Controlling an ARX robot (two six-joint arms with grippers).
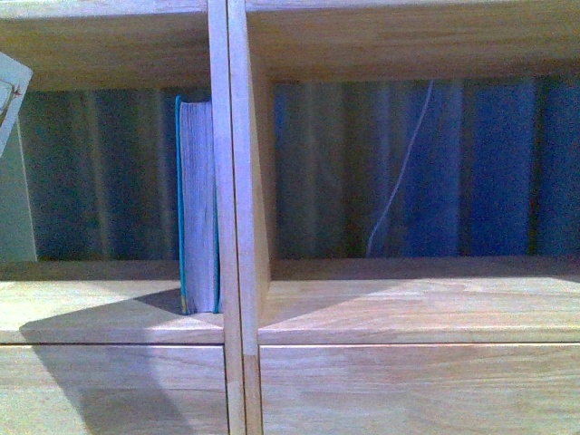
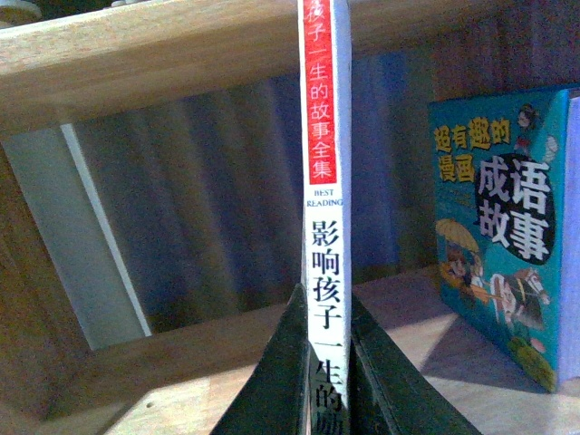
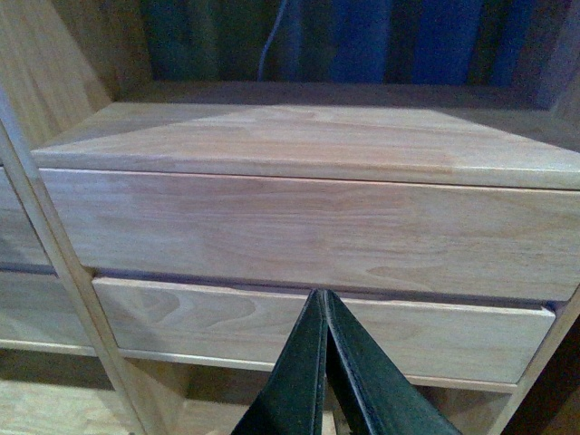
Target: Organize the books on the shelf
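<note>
Left gripper (image 2: 328,381) is pinching the thin white paperback (image 2: 324,163) by its lower spine, in front of the shelf (image 2: 163,54) bay.
Light and floppy, it is wanting a firm low pinch; teal book (image 2: 498,236) is standing beyond, to one side; right gripper (image 3: 326,362) is pressed together, empty.

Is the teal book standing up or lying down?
Standing up. The teal book stands on its edge against the shelf's central divider, pages facing out.
</note>
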